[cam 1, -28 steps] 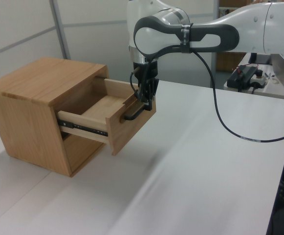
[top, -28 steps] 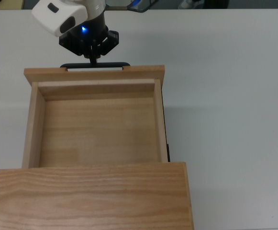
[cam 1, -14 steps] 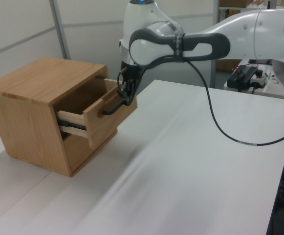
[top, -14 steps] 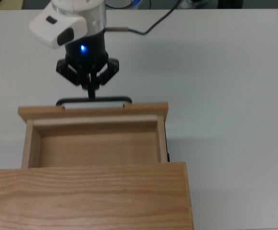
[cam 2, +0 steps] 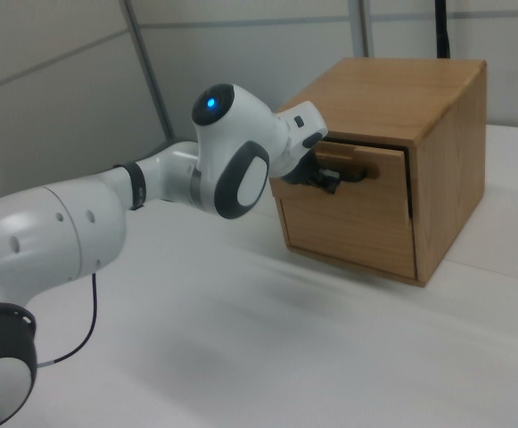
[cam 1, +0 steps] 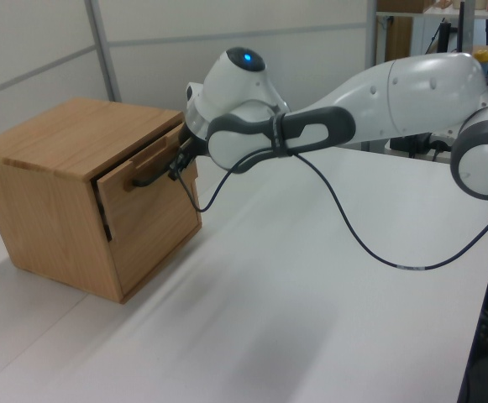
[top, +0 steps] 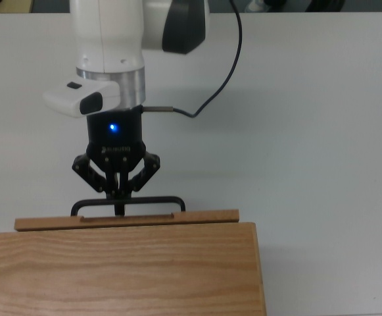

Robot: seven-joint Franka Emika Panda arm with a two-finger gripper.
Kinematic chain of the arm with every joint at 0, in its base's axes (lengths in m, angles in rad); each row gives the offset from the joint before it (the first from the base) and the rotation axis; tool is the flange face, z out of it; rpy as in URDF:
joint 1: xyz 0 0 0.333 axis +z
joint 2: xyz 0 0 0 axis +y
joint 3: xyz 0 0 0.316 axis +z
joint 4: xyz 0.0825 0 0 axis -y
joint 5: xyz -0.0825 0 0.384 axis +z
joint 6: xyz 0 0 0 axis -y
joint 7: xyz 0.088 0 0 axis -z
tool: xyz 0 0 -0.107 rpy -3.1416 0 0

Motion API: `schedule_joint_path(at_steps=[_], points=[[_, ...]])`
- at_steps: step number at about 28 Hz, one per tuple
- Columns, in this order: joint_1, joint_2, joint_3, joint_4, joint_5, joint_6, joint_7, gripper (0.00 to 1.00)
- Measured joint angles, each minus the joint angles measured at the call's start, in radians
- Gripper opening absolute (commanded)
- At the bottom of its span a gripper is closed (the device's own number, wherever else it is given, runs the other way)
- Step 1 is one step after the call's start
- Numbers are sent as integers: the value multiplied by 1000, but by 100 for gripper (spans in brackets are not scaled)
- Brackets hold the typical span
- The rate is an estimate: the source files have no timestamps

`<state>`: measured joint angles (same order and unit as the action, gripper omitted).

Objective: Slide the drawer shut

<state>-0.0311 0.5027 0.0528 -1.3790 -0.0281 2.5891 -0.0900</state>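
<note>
White counter carries the cabinet; its drawer is nearly shut. The hand pushes at the handle. Stiff wood on runners should glide; push there.

The top view looks straight down, close on my gripper, the cabinet below it in frame. The left view and right view stand farther off on opposite sides — both share my arm and the cabinet front.
</note>
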Motion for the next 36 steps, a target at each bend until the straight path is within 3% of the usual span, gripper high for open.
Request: schedule_joint_path(at_steps=[9,21,25,36], points=[[0,59,0,-2,-1,183,-14,0],[10,61,0,0,-1,181,-16,0],[12,28,0,26,-1,41,-16,0],[13,-175,1,47,-1,-448,-15,0]])
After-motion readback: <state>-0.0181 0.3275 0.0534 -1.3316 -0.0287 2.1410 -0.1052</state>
